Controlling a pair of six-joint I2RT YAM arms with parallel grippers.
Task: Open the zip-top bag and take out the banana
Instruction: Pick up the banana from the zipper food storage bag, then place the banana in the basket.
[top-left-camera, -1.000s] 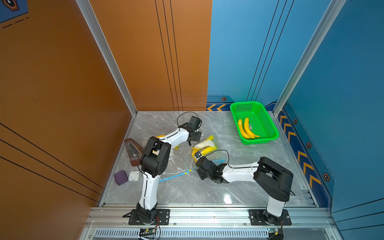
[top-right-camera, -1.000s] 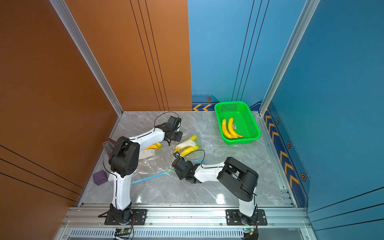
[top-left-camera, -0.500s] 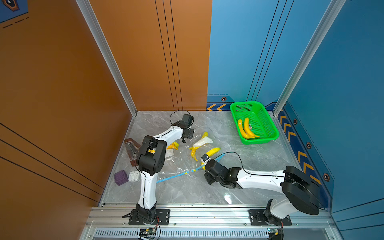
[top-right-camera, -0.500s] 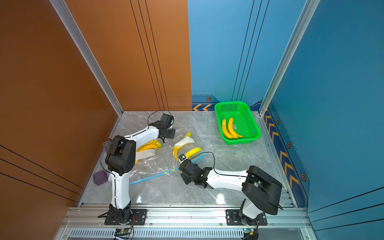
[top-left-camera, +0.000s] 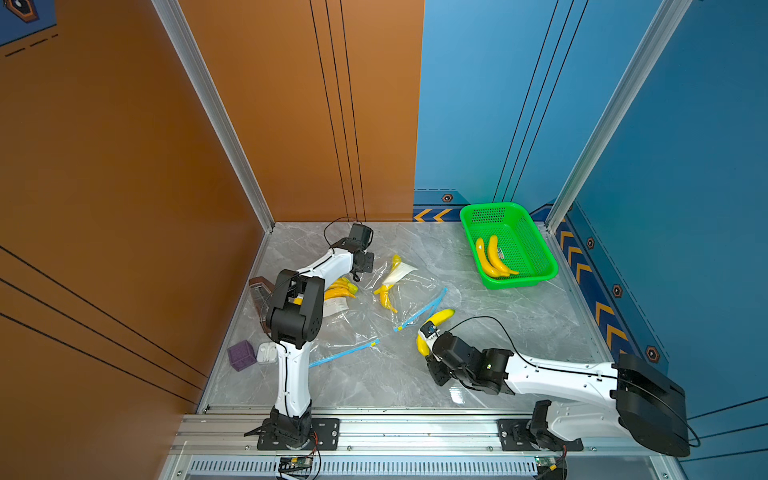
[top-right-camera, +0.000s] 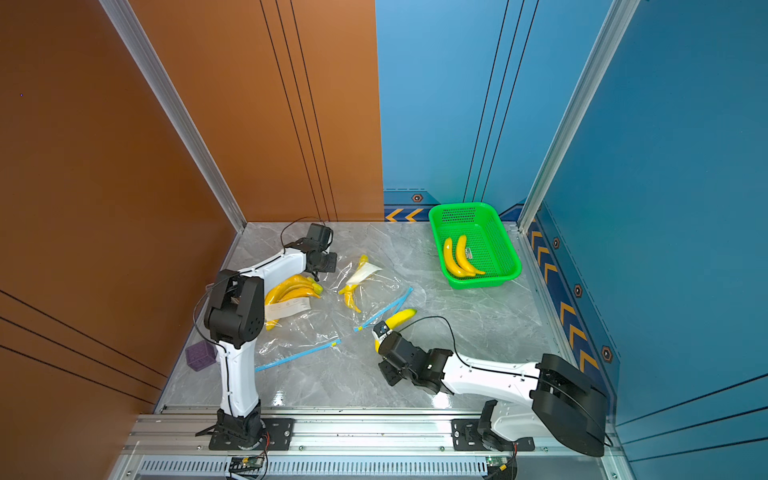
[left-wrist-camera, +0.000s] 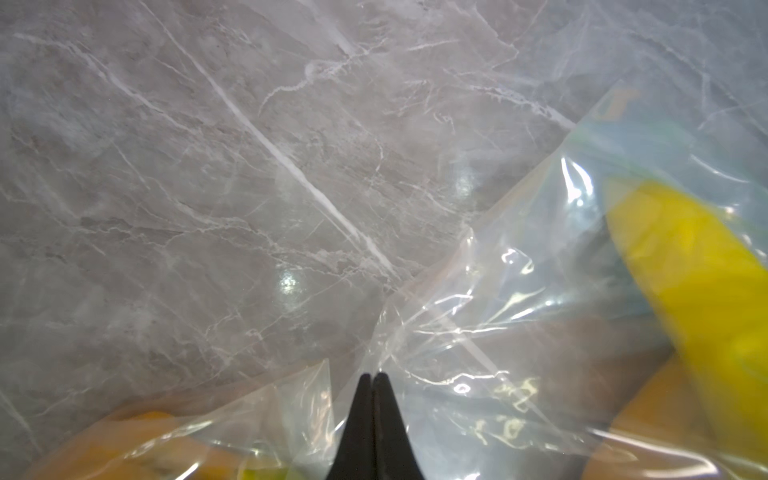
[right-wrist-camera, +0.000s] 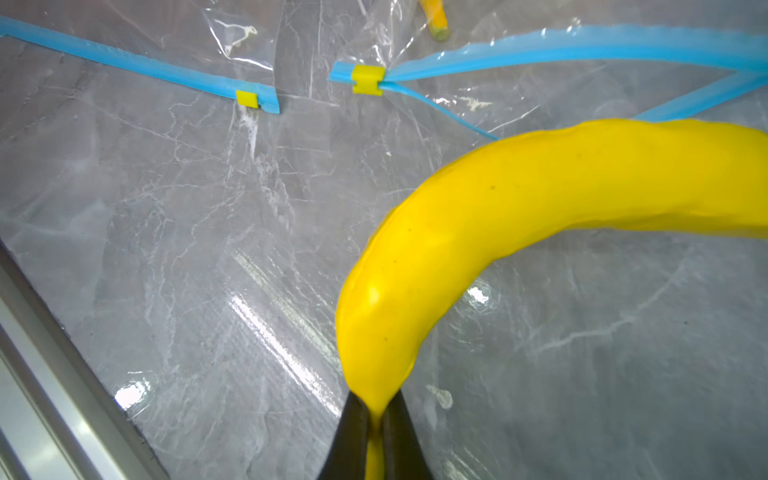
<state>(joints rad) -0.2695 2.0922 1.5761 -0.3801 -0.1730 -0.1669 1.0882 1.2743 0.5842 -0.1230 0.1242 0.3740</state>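
Reaching low, right gripper (right-wrist-camera: 376, 405) clamped on banana (right-wrist-camera: 519, 216); left gripper (left-wrist-camera: 372, 376) pinched together on zip-top bag (left-wrist-camera: 478, 316)

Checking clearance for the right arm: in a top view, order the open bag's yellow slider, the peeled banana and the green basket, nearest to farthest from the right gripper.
From the right gripper:
1. Yellow slider of the open zip-top bag, just to its left.
2. Peeled banana, farther back and left.
3. Green basket, at the back right.
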